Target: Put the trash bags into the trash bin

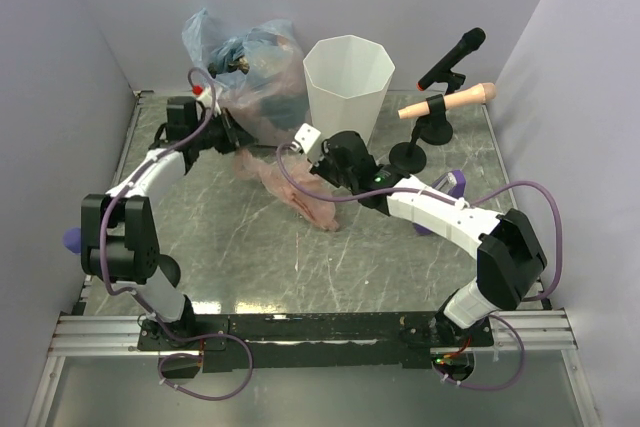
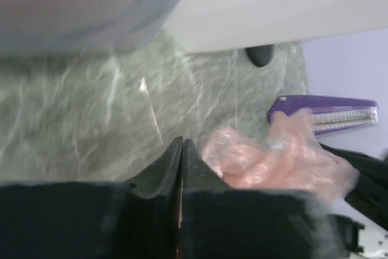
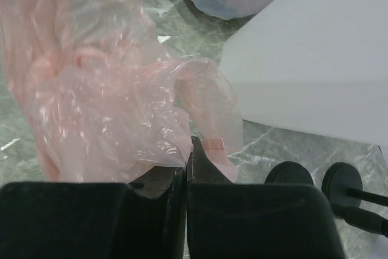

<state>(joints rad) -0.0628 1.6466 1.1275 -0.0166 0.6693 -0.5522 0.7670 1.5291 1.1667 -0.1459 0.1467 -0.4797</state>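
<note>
The white faceted trash bin (image 1: 346,82) stands at the back centre; it also fills the upper right of both wrist views (image 2: 273,4) (image 3: 315,71). A crumpled pink trash bag (image 1: 300,194) hangs over the marble table in front of it. My right gripper (image 1: 305,159) (image 3: 187,156) is shut on this pink bag's film (image 3: 91,89) at its near edge. A stuffed clear-bluish trash bag (image 1: 245,62) sits left of the bin. My left gripper (image 1: 232,135) (image 2: 182,147) is shut just below that bag, with nothing showing between its tips. The pink bag (image 2: 279,159) lies to their right.
Two microphone stands (image 1: 430,122) stand right of the bin, one with a black microphone (image 1: 455,55) and one with a tan handle (image 1: 455,100). A purple object (image 1: 452,187) (image 2: 327,113) lies by my right arm. Grey walls close in the table on three sides.
</note>
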